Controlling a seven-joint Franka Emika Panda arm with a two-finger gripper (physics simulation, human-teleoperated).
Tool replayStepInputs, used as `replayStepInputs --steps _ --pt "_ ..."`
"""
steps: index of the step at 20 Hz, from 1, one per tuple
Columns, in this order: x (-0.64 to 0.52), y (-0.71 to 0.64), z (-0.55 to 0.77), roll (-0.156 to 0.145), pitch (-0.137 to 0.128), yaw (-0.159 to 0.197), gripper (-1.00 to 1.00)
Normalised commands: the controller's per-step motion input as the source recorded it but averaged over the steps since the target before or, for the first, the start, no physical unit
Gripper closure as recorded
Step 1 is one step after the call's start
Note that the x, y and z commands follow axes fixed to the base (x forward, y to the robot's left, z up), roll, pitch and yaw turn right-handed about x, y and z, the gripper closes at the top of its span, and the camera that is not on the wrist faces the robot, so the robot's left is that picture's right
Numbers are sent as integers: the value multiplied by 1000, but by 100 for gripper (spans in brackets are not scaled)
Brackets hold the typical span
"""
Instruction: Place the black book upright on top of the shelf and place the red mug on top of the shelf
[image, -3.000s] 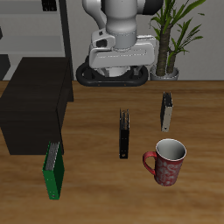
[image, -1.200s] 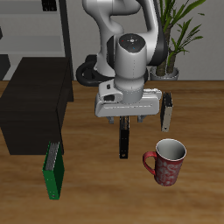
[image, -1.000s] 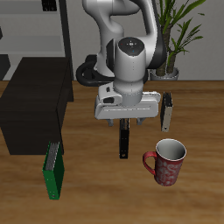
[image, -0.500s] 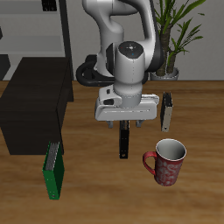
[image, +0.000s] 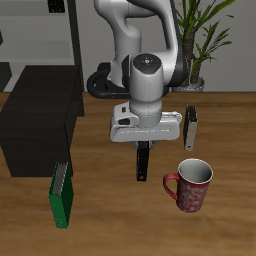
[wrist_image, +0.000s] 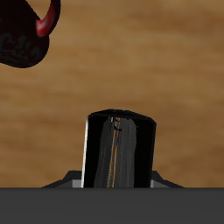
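The black book (image: 142, 162) stands upright on the wooden table near its middle. My gripper (image: 144, 144) hangs straight above the book, open, its jaws apart on either side of the book's top edge and not closed on it. The wrist view shows the book's top (wrist_image: 118, 150) from above, close below the hand. The red mug (image: 191, 185) stands upright beside the book, nearer the table's front edge, and part of it shows in the wrist view (wrist_image: 26, 35). The shelf (image: 40, 118) is a big dark cabinet at the table's side, its flat top bare.
A green book (image: 61, 192) stands by the shelf's front corner. A grey-and-white book (image: 190, 127) stands behind the mug. A potted plant (image: 200, 45) stands at the back beside the robot's base.
The arm has come forward from the base to above the black book and has sunk a little lower over it in the last second. Book and mug have not moved.
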Motion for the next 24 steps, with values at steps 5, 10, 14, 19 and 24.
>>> replayStepInputs --steps 5,10,14,19,24 --pt "-47 -30 104 6 -5 -7 100" --pt "-265 -133 493 11 -39 -15 100" --pt "-348 -140 521 20 -58 11 100" --pt "-396 -213 546 -18 -63 25 100" --pt "-550 -308 580 -18 -69 3 100"
